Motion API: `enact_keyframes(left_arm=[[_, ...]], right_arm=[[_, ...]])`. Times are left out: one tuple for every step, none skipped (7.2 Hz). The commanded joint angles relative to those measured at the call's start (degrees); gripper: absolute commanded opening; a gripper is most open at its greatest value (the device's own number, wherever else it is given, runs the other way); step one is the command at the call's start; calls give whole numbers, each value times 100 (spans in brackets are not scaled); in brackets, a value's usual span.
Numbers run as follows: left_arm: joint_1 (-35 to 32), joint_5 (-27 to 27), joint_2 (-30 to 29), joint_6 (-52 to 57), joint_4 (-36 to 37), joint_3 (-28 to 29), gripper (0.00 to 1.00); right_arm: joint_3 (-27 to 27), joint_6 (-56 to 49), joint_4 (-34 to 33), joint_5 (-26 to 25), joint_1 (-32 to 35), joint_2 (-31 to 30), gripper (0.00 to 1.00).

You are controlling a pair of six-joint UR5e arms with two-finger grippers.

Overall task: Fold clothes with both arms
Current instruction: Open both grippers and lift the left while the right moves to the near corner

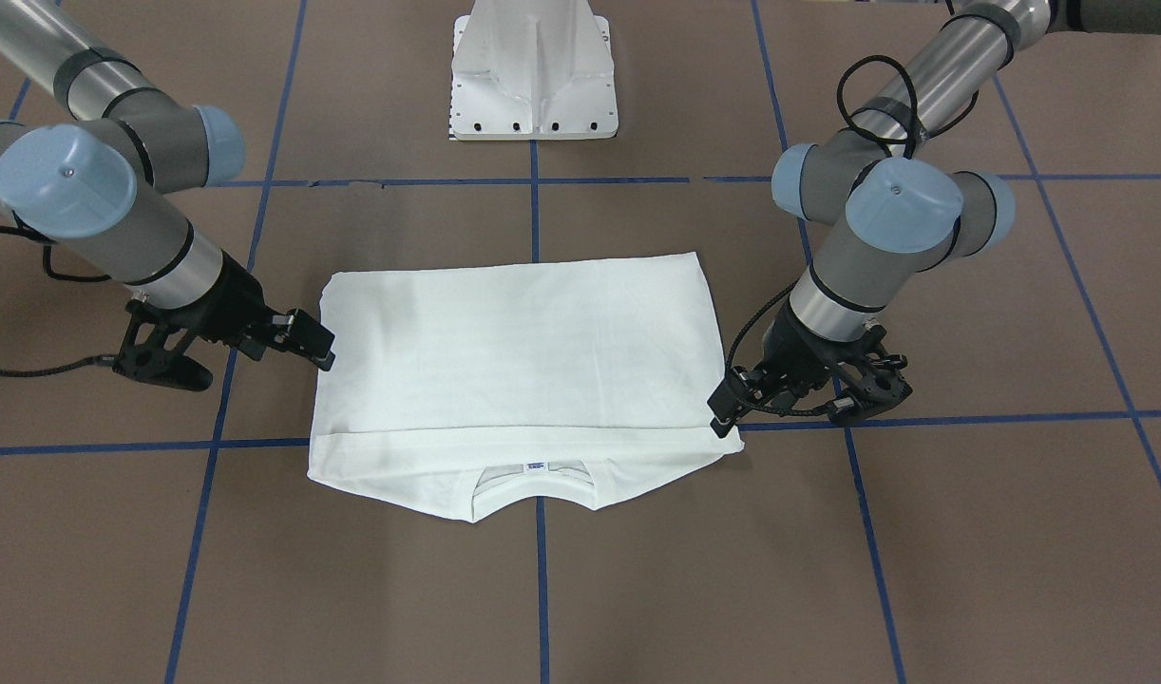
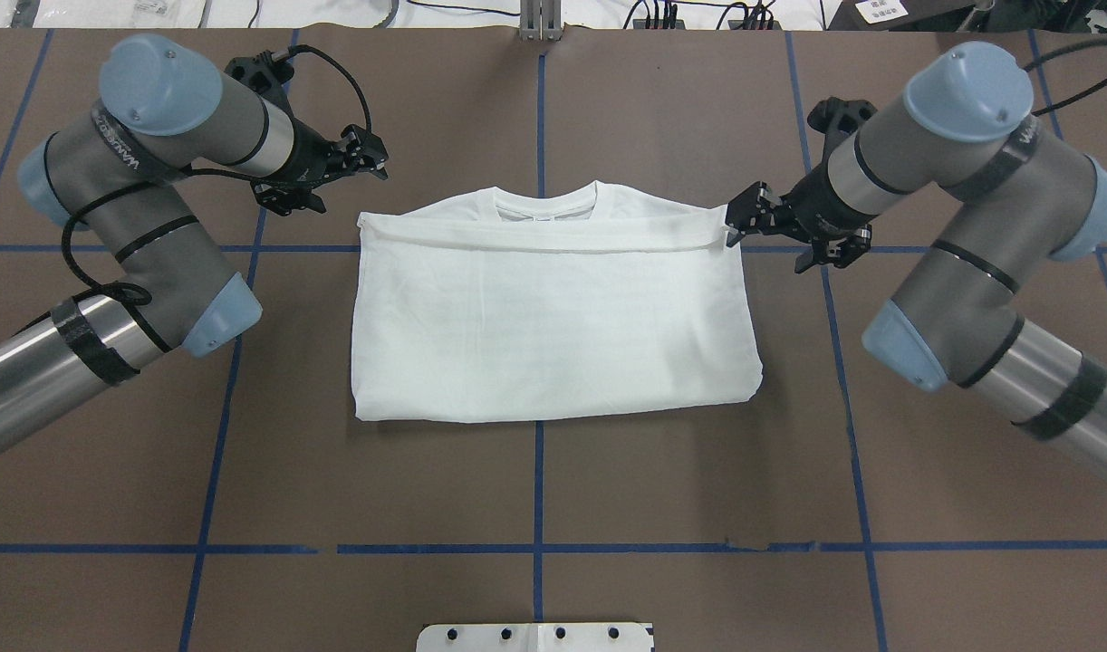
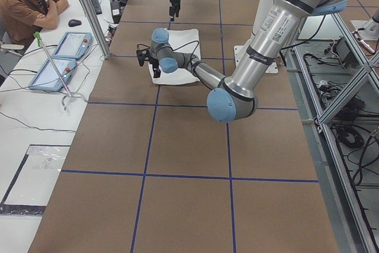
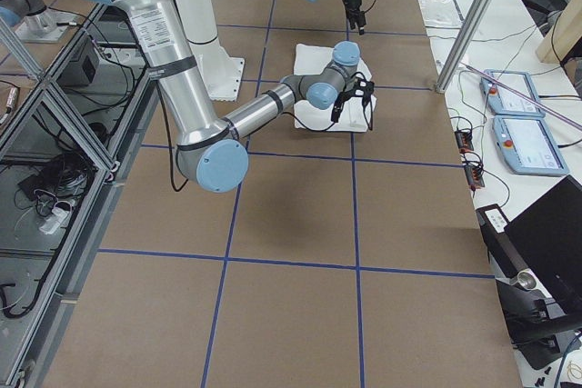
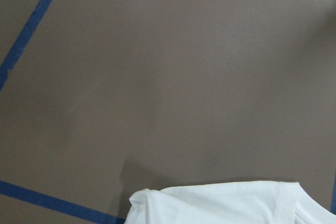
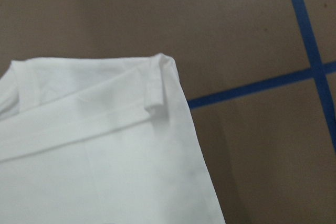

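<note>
**A:** Front-facing view: where does the garment lie against your grippers?

**B:** Your white long-sleeved cotton shirt lies folded flat on the brown table with blue tape lines. The black left gripper sits at one collar-end corner. The black right gripper sits at the opposite side edge. You cannot tell whether either touches.

**A:** Overhead?

**B:** Both grippers are released, jaws apart, holding nothing. The shirt's corner lies just beside the left gripper, on the robot's side of it. The right gripper is at the other collar-end corner.

**A:** Side views?

**B:** The shirt lies between the two grippers, and the jaws are too small to judge.

**A:** Wrist cameras?

**B:** On the left, a shirt corner shows at the bottom edge. On the right, the hemmed corner lies flat beside a blue line.
</note>
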Motion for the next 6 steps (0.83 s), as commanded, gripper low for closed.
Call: enact_keyframes(left_arm=[[-5, -2, 30, -9, 1, -114, 100], [-5, -2, 30, -9, 1, -114, 100], [-5, -2, 39, -9, 1, -149, 100], [-5, -2, 39, -9, 1, -149, 100], [-5, -2, 65, -9, 1, -149, 100], [-5, 6, 74, -9, 1, -141, 100]], right_arm=[[727, 660, -4, -435, -761, -673, 100], [737, 889, -4, -758, -1138, -683, 100], [685, 892, -4, -1127, -1368, -718, 100], [667, 892, -4, -1139, -1414, -701, 100], [571, 892, -4, -1157, -1475, -640, 99], [474, 892, 5, -1244, -1519, -613, 93]])
